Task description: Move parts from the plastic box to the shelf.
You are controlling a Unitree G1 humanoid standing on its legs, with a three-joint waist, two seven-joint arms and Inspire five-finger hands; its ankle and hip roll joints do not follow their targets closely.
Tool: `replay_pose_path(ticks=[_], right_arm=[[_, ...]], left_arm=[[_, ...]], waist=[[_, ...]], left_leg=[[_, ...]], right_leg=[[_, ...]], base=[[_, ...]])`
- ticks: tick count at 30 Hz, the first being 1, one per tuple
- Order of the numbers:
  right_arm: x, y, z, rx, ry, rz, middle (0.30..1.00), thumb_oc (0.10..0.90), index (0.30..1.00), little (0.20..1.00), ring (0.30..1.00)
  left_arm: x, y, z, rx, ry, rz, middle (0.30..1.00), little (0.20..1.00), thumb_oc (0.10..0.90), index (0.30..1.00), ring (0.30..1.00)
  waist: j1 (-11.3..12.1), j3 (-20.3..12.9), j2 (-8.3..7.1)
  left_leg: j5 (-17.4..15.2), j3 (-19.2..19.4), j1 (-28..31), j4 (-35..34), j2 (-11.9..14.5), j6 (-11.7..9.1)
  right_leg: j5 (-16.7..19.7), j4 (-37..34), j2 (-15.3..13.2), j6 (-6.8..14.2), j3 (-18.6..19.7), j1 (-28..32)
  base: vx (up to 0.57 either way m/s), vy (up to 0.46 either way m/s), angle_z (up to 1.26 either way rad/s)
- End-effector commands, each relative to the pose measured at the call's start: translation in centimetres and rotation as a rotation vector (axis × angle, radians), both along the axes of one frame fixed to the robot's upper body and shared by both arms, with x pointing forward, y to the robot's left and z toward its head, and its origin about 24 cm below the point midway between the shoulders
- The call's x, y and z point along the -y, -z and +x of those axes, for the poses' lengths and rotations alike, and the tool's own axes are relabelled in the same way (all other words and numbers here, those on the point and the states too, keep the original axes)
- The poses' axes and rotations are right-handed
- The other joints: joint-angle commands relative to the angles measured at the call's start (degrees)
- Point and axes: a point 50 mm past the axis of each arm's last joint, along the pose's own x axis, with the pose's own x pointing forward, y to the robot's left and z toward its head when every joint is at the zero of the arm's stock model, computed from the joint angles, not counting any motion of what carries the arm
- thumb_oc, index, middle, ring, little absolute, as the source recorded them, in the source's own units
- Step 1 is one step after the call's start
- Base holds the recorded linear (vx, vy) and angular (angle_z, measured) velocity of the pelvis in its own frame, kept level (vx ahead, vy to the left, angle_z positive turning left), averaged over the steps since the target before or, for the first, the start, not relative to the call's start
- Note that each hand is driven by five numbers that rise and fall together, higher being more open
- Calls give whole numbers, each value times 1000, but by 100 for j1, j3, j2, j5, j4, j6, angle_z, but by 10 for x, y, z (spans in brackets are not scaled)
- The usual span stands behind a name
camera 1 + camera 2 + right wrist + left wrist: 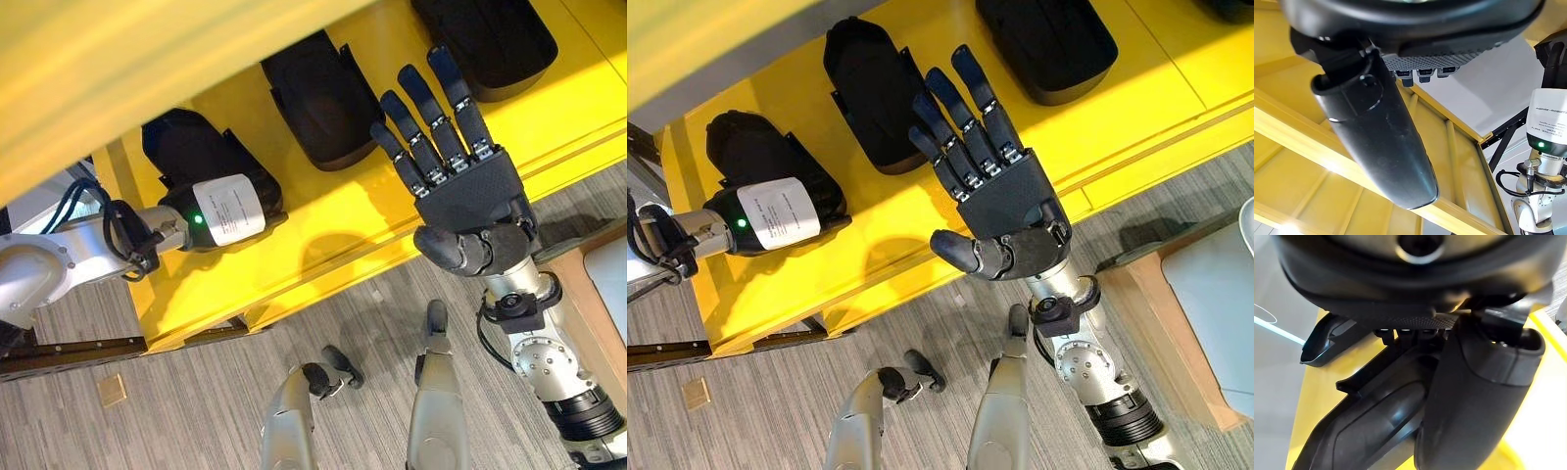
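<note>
Three black parts lie on the yellow shelf (323, 230). The left hand (211, 217) rests on the leftmost part (191, 147), its fingers hidden. The right hand (994, 201) hovers spread and empty between the middle part (867, 93) and the far part (1048, 39).

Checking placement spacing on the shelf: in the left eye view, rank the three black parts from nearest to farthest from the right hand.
Measured from the open right hand:
1. Middle black part, just to the left of its fingers.
2. Right black part, beyond its fingertips; close to the first, a narrow call.
3. Left black part, clearly farthest, at the left hand.
</note>
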Motion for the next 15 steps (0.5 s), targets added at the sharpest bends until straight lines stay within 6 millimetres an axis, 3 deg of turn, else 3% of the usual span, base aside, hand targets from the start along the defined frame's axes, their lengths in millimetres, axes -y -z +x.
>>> replay_pose_path(ticks=[1,13,15], right_arm=[[-3,-54,-14,288,-63,38,1000,900,1000,1000,1000],[0,-55,-16,285,-63,33,1000,900,1000,1000,1000],[2,-52,-16,275,-66,28,1000,900,1000,1000,1000]], left_arm=[[-40,39,-15,-229,-195,231,1000,1000,900,1000,1000],[-34,33,-21,-293,-254,332,1000,1000,900,1000,1000],[-50,30,-22,-321,-294,356,1000,1000,900,1000,1000]], waist=[[33,499,67],[-25,499,162],[-44,499,197]], left_leg=[[632,-342,556,-1350,-410,-524],[634,-340,567,-1384,-436,-541],[633,-322,595,-1379,-438,-542]], right_leg=[[-522,1042,-568,882,-157,-21],[-379,916,-668,917,-129,2],[-353,912,-692,916,-121,23]], base=[[-25,13,-6],[-5,15,-4],[48,77,-7]])
